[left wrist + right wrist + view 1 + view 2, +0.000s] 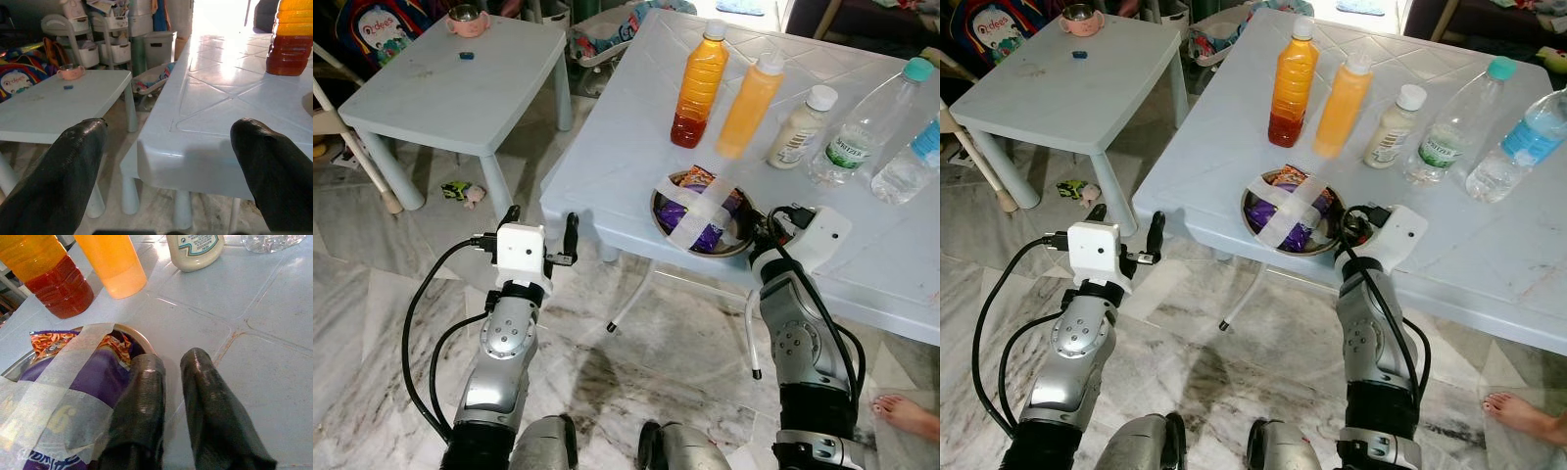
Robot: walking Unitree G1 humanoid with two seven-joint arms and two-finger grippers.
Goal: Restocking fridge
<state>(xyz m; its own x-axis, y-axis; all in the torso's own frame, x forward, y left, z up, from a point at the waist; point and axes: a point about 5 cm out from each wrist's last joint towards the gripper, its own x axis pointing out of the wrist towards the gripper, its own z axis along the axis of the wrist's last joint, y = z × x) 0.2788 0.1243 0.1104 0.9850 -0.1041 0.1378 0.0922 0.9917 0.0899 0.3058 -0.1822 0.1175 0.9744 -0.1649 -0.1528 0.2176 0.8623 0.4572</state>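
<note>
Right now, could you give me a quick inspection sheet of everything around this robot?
Surface: pale blue table, bare at its near left corner.
Job's things: taped metal bowl of snack packets; two orange bottles, a cream bottle, two water bottles.
Clutter: pink cup on the small table.
Grippers: right gripper pinches the bowl's rim; left gripper open at the table's corner.
Cables: black, along both arms.
Surroundings: marble floor, a person's foot.
</note>
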